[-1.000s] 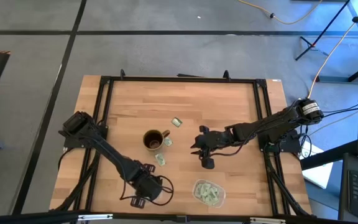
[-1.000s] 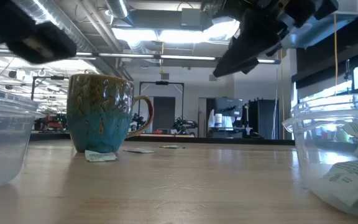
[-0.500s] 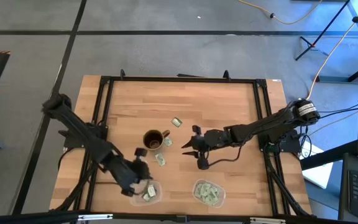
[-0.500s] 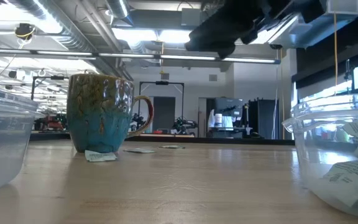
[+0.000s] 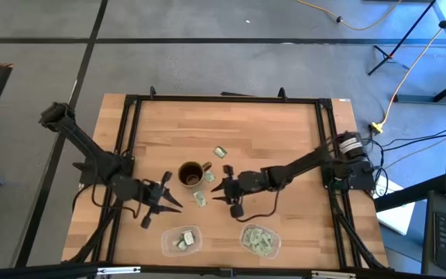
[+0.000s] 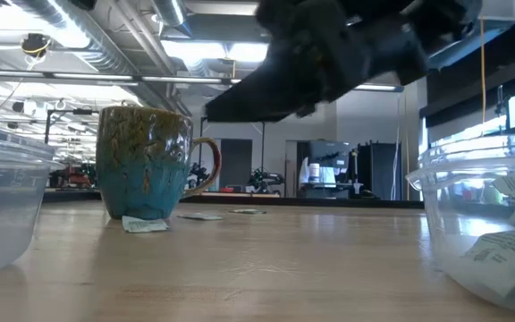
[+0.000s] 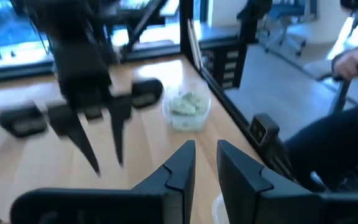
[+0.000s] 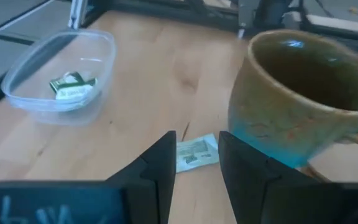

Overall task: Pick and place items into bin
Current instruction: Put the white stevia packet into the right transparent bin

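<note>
High view shows the right claw point(image 5: 221, 188) low over the counter point(image 5: 285, 132), its fingers apart and empty, just at 3 o'clock of the brown mug point(image 5: 193, 173). In the right wrist view those fingers point(image 8: 161, 163) frame one pale green packet point(image 8: 196, 151) lying flat on the wood, near the foot of the mug point(image 8: 303, 99). More packets point(image 5: 221, 152) lie around the mug at 2 and 3 o'clock. The left claw point(image 5: 169, 200) hangs at 8 o'clock of the mug, fingers parted, holding nothing. At 6 o'clock of the mug, on the counter's near edge, sits a clear bin point(image 5: 181, 240) with a couple of packets inside; beside it, at its 3 o'clock, a second bin point(image 5: 260, 240) holds a larger heap.
</note>
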You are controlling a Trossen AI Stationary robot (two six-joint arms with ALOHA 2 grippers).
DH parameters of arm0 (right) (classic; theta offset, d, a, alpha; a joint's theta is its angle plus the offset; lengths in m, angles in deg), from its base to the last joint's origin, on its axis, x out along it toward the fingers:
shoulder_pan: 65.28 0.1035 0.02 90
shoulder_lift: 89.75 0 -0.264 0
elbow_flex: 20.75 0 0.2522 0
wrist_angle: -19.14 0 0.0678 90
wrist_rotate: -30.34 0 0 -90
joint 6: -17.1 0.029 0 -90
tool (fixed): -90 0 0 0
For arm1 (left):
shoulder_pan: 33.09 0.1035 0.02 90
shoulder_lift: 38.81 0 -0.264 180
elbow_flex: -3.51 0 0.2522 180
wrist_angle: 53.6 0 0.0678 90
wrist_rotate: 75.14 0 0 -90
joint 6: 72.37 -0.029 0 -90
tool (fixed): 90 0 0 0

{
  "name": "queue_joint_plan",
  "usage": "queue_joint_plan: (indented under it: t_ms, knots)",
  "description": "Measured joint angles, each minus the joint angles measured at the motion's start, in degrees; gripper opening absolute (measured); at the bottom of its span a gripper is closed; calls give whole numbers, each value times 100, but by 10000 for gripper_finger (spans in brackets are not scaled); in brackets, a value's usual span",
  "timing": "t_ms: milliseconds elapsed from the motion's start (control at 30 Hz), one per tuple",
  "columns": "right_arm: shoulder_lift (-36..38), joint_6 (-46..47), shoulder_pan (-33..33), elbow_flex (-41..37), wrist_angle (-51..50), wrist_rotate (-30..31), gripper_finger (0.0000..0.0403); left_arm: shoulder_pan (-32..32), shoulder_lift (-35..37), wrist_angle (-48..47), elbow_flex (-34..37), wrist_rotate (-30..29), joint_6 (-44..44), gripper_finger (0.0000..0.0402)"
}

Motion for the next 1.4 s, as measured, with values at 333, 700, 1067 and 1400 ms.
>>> queue_joint_plan:
  t_ms: [333, 700, 1067, 1400]
  knots:
    - [-1293, 38, -2, 1657, -1653, -347, 124, 0, 200, 563, 384, -57, -392, 61]
    - [-1975, 48, -8, 2619, -2802, 213, 124, -2, 199, 543, 384, -35, -349, 61]
    - [-1939, 359, -7, 2639, -3490, 214, 46, -2, 195, 517, 384, 0, -349, 61]
    - [-1952, 467, -7, 2626, -3527, 210, 3, -2, 195, 515, 384, 0, -346, 61]
